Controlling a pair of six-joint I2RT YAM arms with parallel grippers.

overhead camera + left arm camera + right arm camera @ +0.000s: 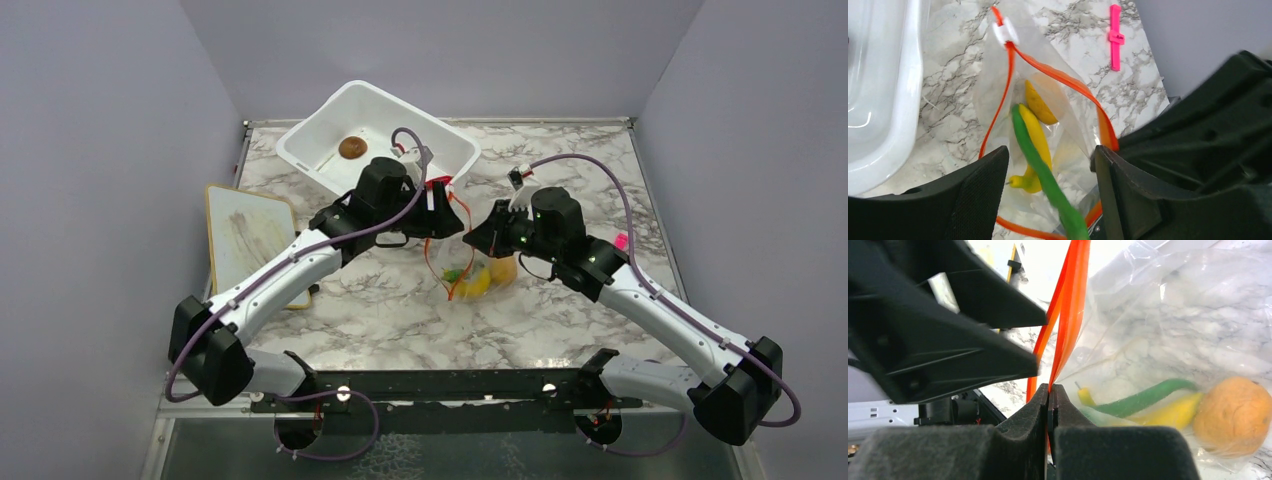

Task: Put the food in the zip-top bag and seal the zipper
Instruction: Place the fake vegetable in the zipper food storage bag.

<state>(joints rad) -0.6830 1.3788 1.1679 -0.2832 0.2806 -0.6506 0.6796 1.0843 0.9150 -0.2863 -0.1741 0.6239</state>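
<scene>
Spread-jawed left gripper (1050, 152) is clear of the green pod (1040, 172), lying 11-to-5 o'clock into the bag (1173, 305) (right gripper (1049, 395) pinches the zipper (1070, 300)).

Zip-top bag (1168, 315) clear crinkly plastic; tub (878, 100) glossy white plastic; table (400, 320) smooth marble-look.

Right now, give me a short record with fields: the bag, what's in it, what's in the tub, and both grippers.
zip-top bag: on the marble table, mouth open
zipper: unsealed, white slider at one end
in bag: banana, orange fruit
green pod: in the bag, clear of the left fingers
left gripper: open, over the bag
right gripper: shut on the zipper
white tub: holds brown ball
</scene>
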